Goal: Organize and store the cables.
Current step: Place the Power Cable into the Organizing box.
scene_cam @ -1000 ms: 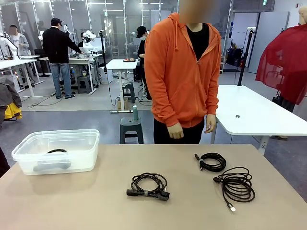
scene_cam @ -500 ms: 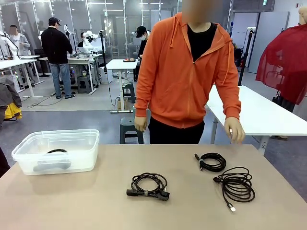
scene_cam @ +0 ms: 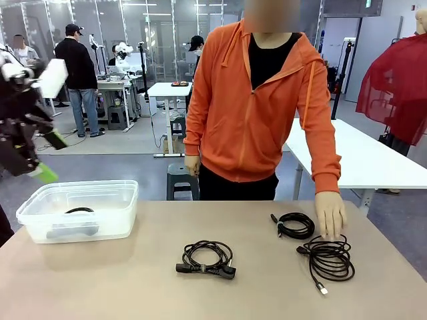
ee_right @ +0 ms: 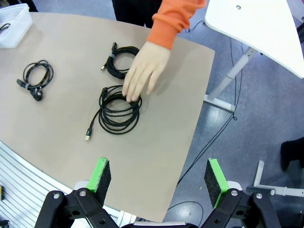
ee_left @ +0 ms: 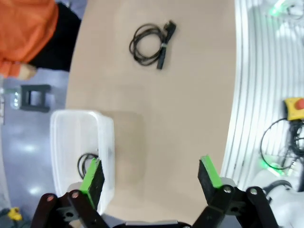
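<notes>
Cables look light and floppy, best pinched across bundled strands at the loop's six o'clock; left gripper and right gripper gape empty.

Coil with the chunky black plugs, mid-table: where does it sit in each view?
Front: plug coil at lower centre, about midway between the table's robot-side and person-side edges.
Left wrist: plug coil at upper centre.
Right wrist: plug coil at far left, mid-height.
Shared landmark: clear bin, front left, left wrist lower left, right wrist top-left corner.
</notes>
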Robot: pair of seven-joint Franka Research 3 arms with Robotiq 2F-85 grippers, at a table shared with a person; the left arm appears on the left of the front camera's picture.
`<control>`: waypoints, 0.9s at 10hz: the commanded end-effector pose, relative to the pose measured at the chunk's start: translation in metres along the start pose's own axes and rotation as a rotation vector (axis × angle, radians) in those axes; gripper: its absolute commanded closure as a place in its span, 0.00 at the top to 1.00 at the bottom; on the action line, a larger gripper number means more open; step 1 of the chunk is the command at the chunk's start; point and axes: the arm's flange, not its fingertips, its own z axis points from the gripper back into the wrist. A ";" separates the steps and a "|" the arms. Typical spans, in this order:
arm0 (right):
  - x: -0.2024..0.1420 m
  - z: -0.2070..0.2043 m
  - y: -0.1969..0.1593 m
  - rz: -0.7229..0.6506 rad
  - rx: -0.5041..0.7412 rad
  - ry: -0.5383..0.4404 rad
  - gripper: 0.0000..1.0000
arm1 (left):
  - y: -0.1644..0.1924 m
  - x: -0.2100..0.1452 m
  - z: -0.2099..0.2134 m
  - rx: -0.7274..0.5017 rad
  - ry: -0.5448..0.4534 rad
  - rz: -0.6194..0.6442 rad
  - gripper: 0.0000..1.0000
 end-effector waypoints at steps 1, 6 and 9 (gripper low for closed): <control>-0.003 -0.002 0.000 -0.002 0.005 0.000 1.00 | 0.009 0.020 0.000 -0.024 0.004 -0.069 1.00; -0.003 -0.002 0.000 -0.002 0.005 0.000 1.00 | 0.018 0.090 -0.049 -0.132 0.020 -0.248 1.00; -0.003 -0.002 0.000 -0.002 0.005 0.000 1.00 | 0.025 0.139 -0.092 -0.207 0.068 -0.302 1.00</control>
